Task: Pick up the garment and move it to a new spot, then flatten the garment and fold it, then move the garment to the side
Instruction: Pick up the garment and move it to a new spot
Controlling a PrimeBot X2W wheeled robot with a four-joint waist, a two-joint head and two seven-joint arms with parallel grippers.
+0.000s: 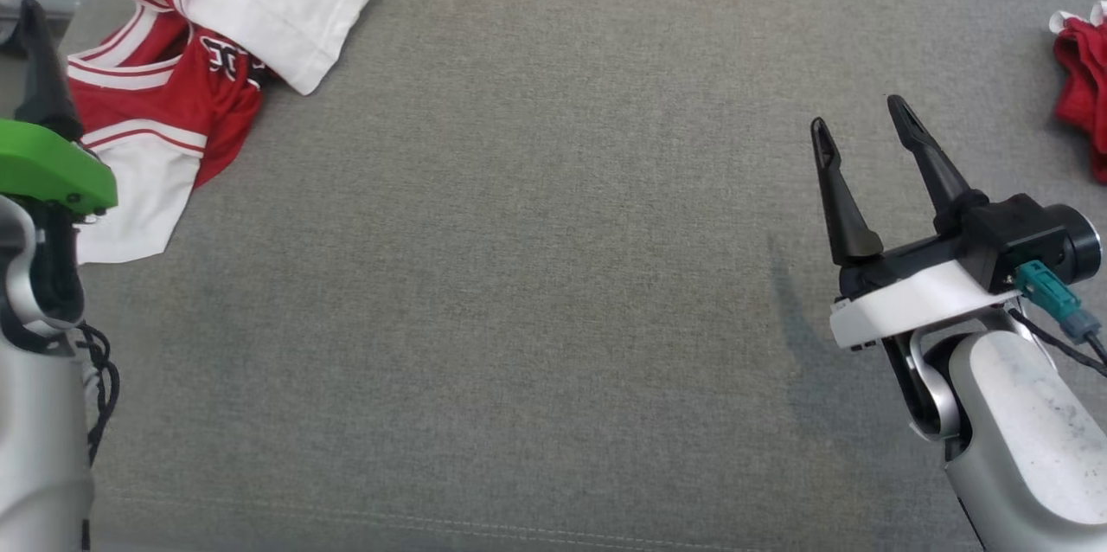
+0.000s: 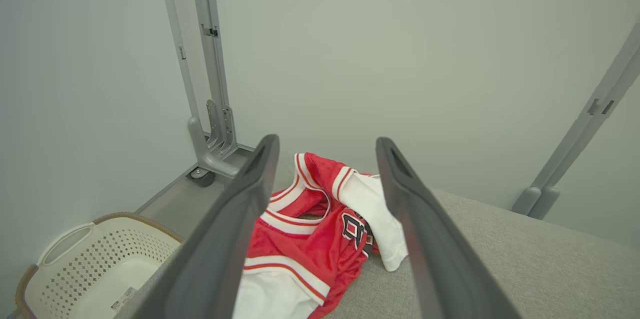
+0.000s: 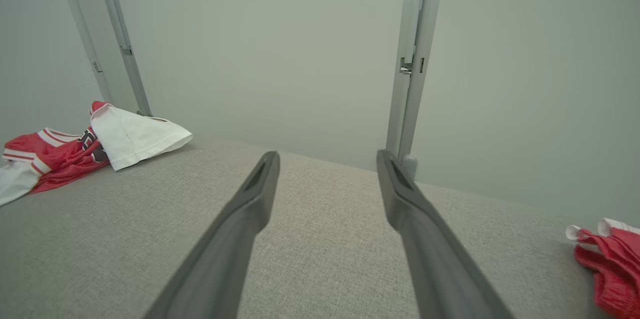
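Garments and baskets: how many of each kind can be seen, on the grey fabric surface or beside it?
Garments: 2, a red-and-white jersey and a crumpled red cloth garment with white trim
Baskets: 1, a white perforated plastic laundry basket
Total: 3

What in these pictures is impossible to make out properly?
- Jersey: chest print partly covered by its white sleeve, head view.
- Second red garment: cut off by head view's right edge.
- Laundry basket: partly behind left fingers, left wrist view.
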